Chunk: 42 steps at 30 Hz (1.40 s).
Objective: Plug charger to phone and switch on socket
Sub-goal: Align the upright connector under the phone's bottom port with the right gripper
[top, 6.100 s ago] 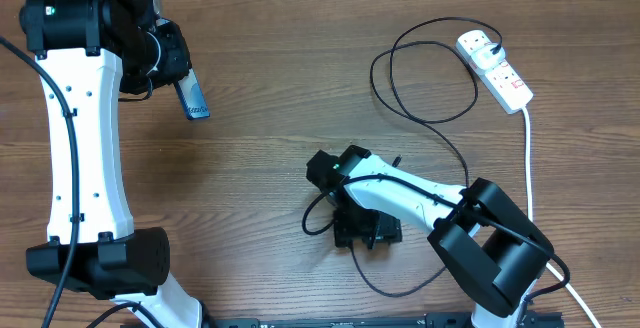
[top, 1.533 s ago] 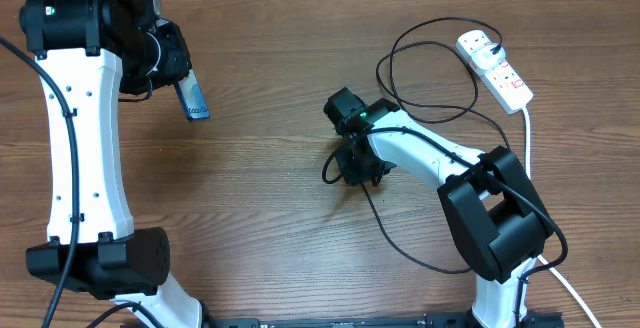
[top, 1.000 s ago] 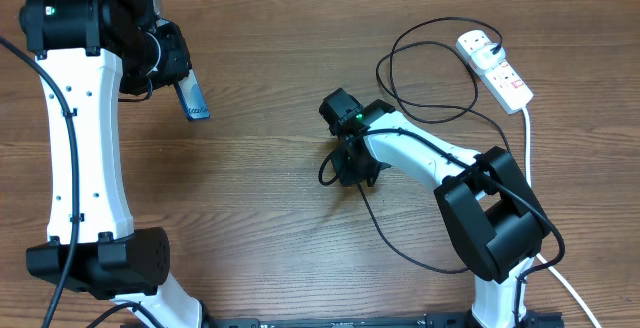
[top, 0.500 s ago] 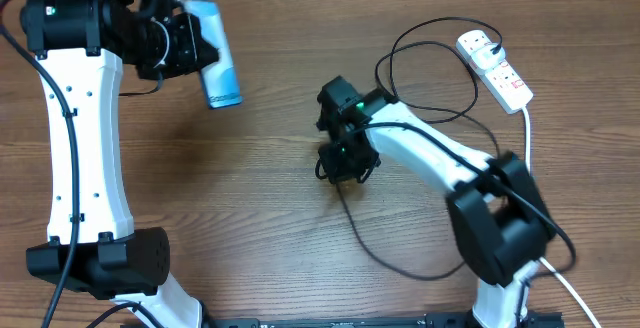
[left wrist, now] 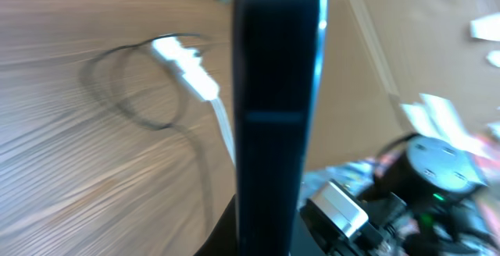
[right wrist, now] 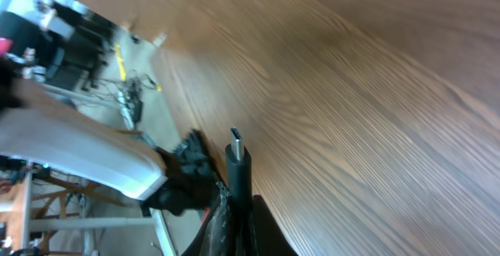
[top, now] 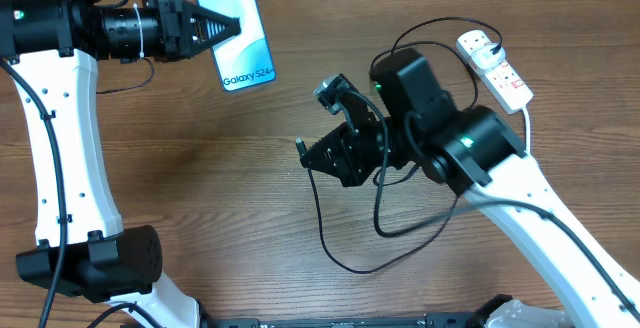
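Left gripper [top: 222, 25] is clamped tight on the phone [top: 246, 56], and in the last half second its arm has swung the phone up and round. The pale blue screen reading "Galaxy S24+" now faces the overhead camera, and its lower end points down and right, toward the other arm. Right gripper [top: 318, 154] is pinched shut on the charger [top: 322, 218] just behind the plug tip [top: 299, 147]. That arm too has risen off the table [top: 200, 198] and turned, so the tip now sticks out to the back and only slightly left, aimed roughly at the phone but well apart from it. I take this as the 2 arms lining up for the insertion, with the mating itself not yet begun. The socket [top: 497, 66] lies at the far right of the table, the charger's white head apparently seated in it and neither arm near its red switches. From above the tip is a mere dark speck; the right wrist view shows the plug tip [right wrist: 237, 148] plainly, its metal end free. The left wrist view gives only the phone [left wrist: 278, 108] edge-on and blurred, with no port to be made out.
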Each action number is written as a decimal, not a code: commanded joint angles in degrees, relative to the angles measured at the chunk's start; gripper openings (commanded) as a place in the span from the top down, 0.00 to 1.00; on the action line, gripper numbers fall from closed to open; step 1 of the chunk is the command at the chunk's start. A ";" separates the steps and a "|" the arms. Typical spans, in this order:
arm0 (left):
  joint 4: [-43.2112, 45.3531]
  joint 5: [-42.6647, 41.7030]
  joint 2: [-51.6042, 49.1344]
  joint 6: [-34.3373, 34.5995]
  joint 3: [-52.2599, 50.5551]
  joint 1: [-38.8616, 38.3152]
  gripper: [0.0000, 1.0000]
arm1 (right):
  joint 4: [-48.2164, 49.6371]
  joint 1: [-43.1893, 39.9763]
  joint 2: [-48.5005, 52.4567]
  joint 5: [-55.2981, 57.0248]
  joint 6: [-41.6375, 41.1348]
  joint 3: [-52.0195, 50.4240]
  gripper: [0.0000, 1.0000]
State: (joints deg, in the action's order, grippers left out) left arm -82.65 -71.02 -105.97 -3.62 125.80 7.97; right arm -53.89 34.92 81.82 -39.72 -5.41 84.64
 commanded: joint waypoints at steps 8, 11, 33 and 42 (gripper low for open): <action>0.39 -19.61 0.61 -5.38 1.42 -0.22 0.96 | 11.30 0.04 -1.33 -6.67 -10.19 1.03 0.96; 0.09 -19.63 0.61 -5.35 1.42 -0.22 0.96 | 14.84 0.04 -1.33 -6.69 -12.52 1.03 0.96; -1.55 -14.29 0.61 -5.18 1.42 -4.15 0.96 | 19.65 -0.02 -0.52 -9.25 -14.12 1.03 0.96; -2.78 -13.81 0.61 -5.20 1.42 -4.15 0.96 | 19.74 -2.56 -0.52 -9.49 -14.12 1.03 0.96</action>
State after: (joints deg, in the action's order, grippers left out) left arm -85.36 -83.50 -105.97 -7.53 125.80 3.84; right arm -34.50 33.28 81.23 -48.45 -19.46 84.64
